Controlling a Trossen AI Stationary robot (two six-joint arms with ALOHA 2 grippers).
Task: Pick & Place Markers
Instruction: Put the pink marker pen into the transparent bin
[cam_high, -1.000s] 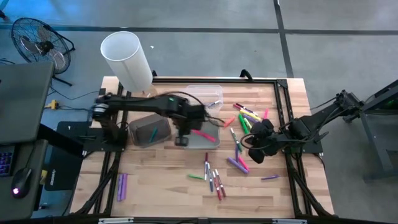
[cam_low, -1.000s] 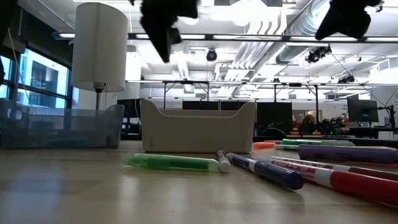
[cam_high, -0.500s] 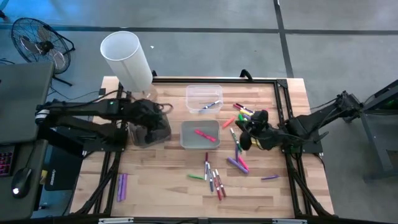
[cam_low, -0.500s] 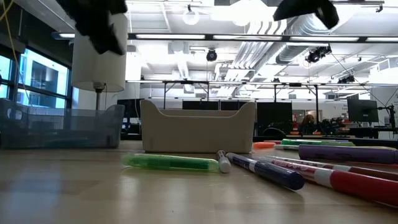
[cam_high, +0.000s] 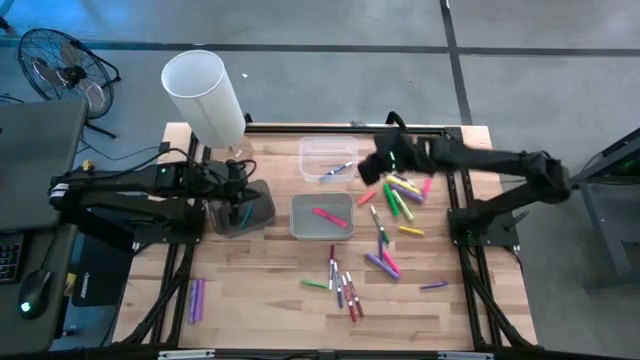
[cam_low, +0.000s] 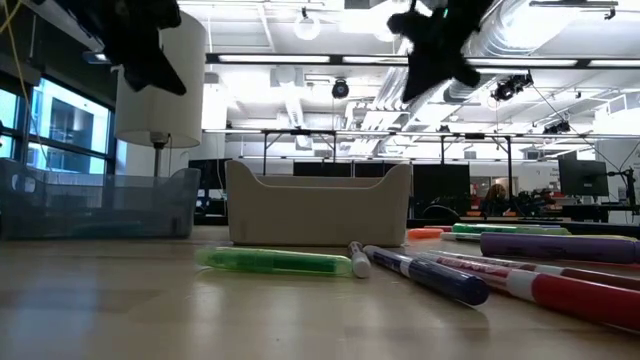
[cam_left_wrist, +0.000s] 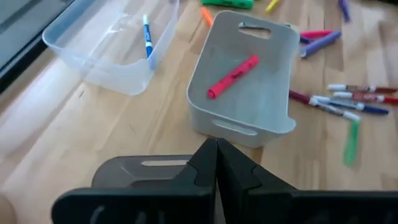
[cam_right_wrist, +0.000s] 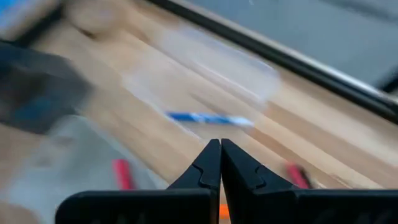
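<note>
Markers lie scattered on the wooden table: a cluster (cam_high: 400, 190) at the far right, several (cam_high: 345, 288) near the middle and two purple ones (cam_high: 197, 300) near left. A pink marker (cam_left_wrist: 232, 76) lies in the light grey bin (cam_high: 322, 216). There is a blue one (cam_left_wrist: 147, 38) in the clear bin (cam_high: 328, 158) and a green one (cam_high: 245, 213) in the dark grey bin (cam_high: 240, 208). My left gripper (cam_left_wrist: 216, 155) is shut above the dark bin. My right gripper (cam_right_wrist: 220, 152) is shut, high over the table between the clear bin and the far-right cluster (cam_high: 368, 168).
A tall white cylinder (cam_high: 205, 95) stands at the far left corner. Black frame rails (cam_high: 455, 170) run along the table's edges. In the low view a green marker (cam_low: 280, 260) and several others (cam_low: 520, 280) lie in front of the light bin (cam_low: 318, 205).
My left gripper has swung from over the light grey bin toward the table's left and now hangs over the dark bin. My right gripper has risen and moved from the right-middle markers toward the far edge and left, near the clear bin. The markers have stayed put.
</note>
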